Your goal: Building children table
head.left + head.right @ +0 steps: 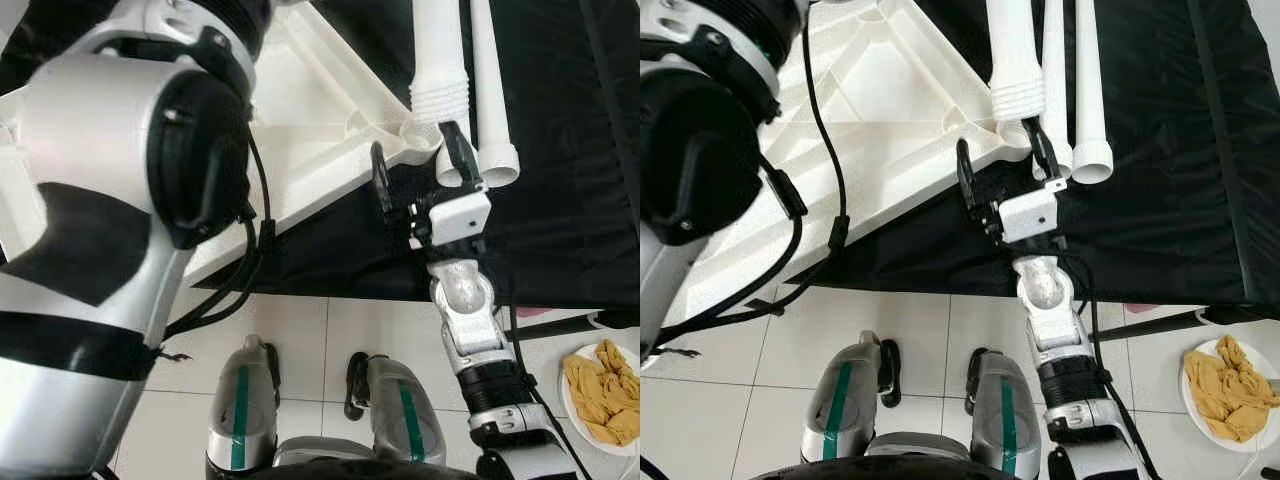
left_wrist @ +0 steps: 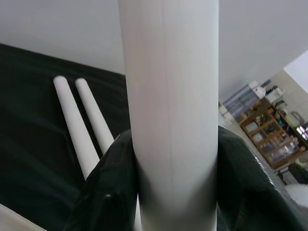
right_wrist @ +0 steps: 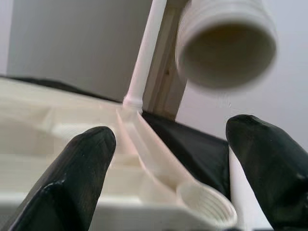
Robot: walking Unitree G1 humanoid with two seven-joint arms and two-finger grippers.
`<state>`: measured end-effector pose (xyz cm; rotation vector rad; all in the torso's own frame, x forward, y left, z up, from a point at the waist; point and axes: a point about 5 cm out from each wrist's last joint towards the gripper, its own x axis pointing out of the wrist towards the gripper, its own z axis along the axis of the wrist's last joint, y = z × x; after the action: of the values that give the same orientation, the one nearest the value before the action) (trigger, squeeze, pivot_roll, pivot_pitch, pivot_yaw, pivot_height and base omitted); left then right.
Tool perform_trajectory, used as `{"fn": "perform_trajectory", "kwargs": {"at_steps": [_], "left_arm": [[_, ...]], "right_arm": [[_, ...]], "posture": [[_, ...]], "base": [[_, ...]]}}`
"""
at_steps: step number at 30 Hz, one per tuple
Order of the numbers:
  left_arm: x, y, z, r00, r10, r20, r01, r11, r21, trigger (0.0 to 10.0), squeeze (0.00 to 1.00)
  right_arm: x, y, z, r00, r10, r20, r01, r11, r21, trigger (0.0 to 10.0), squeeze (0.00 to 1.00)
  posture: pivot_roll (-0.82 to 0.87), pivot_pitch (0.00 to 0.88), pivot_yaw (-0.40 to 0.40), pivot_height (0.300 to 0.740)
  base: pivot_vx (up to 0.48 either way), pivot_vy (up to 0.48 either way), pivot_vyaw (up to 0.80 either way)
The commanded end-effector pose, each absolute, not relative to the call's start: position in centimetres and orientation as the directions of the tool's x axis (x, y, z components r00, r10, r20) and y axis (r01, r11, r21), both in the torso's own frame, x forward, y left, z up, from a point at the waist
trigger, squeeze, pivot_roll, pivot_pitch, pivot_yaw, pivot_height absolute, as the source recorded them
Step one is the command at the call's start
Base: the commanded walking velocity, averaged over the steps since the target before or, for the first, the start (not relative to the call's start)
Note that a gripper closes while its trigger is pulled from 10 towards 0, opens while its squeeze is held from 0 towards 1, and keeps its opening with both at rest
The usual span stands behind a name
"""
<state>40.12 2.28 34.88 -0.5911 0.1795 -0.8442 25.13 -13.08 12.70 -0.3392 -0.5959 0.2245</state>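
Right wrist view puts us between our right gripper's point(image 3: 168, 180) two black fingers point(image 3: 77, 173), which stand spread apart with nothing between the pads. Framed between them is the threaded socket point(image 3: 208, 206) at the corner of the white table top point(image 3: 57, 144), and just above it hangs the threaded end of the table leg point(image 3: 226, 41), apart from the socket.

From the head views we see that right gripper point(image 1: 1002, 165) reaching forward over the edge of the black cloth point(image 1: 1160, 200), its fingers straddling the corner of the table top point(image 1: 880, 110) without closing on it. The table leg point(image 1: 1012, 50) comes down toward that same corner, its ribbed end just over the socket. Two more white legs point(image 1: 1085, 90) lie side by side on the cloth, just beside the one we hold.

Our left gripper point(image 2: 171, 192) is clamped around the table leg point(image 2: 168, 96), a black finger point(image 2: 250, 183) pressed against either side of the smooth white tube. Past it, the two spare legs point(image 2: 82, 120) rest on the dark cloth.

The table top lies underside up, ribs showing, partly on the black cloth, which covers a raised surface. Below it is a pale tiled floor point(image 1: 320, 340), where our feet point(image 1: 240, 400) stand. At the right, a white plate point(image 1: 600, 390) holds crumpled yellow cloth. Beyond the left wrist, a pale wall and wooden shelving point(image 2: 272, 139) appear.
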Motion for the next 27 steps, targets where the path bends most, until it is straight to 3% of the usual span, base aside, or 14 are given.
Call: {"fn": "perform_trajectory", "kwargs": {"at_steps": [1, 5, 9, 11, 16, 20, 27], "left_arm": [[40.0, 2.4, 36.1, 0.657, -0.747, 0.102, 0.656, 0.501, -0.564, 10.0, 0.00], [40.1, 2.9, 36.4, 0.673, -0.731, 0.111, 0.649, 0.511, -0.564, 10.0, 0.00], [40.2, 3.4, 36.7, 0.682, -0.722, 0.121, 0.655, 0.528, -0.541, 10.0, 0.00], [40.2, 3.3, 36.8, 0.674, -0.728, 0.123, 0.672, 0.536, -0.510, 10.0, 0.00], [39.9, 2.8, 36.8, 0.610, -0.777, 0.154, 0.771, 0.539, -0.339, 10.0, 0.00], [40.1, 3.0, 36.5, 0.617, -0.770, 0.163, 0.770, 0.549, -0.325, 10.0, 0.00], [40.8, 4.5, 36.0, 0.689, -0.699, 0.192, 0.723, 0.644, -0.250, 10.0, 0.00]], "right_arm": [[24.7, -13.4, 12.3, 0.800, 0.299, 0.521, -0.071, 0.908, -0.413, 10.0, 0.00], [24.4, -13.7, 12.1, 0.800, 0.295, 0.523, -0.046, 0.899, -0.436, 10.0, 0.00], [24.6, -13.8, 12.5, 0.819, 0.259, 0.512, -0.062, 0.927, -0.370, 10.0, 0.00], [25.0, -13.8, 12.9, 0.833, 0.234, 0.502, -0.078, 0.947, -0.311, 10.0, 0.00], [27.3, -14.2, 16.4, 0.862, 0.169, 0.479, -0.203, 0.979, 0.020, 10.0, 0.00], [27.6, -13.9, 17.1, 0.852, 0.211, 0.479, -0.268, 0.962, 0.053, 10.0, 0.00], [28.7, -13.7, 19.0, 0.843, 0.300, 0.447, -0.364, 0.929, 0.062, 10.0, 0.00]], "posture": [[0.01, 0.079, 0.045, 0.740], [0.01, 0.084, 0.045, 0.740], [0.02, 0.089, 0.043, 0.740], [0.02, 0.091, 0.041, 0.740], [0.02, 0.091, 0.027, 0.740], [0.02, 0.092, 0.018, 0.740], [0.04, 0.086, -0.012, 0.740]], "base": [[0.000, 0.000, 0.00], [0.000, 0.000, 0.00], [0.000, 0.000, 0.00], [0.000, 0.000, 0.00], [0.000, 0.000, 0.00], [0.000, 0.000, 0.00], [0.000, 0.000, 0.00]]}}
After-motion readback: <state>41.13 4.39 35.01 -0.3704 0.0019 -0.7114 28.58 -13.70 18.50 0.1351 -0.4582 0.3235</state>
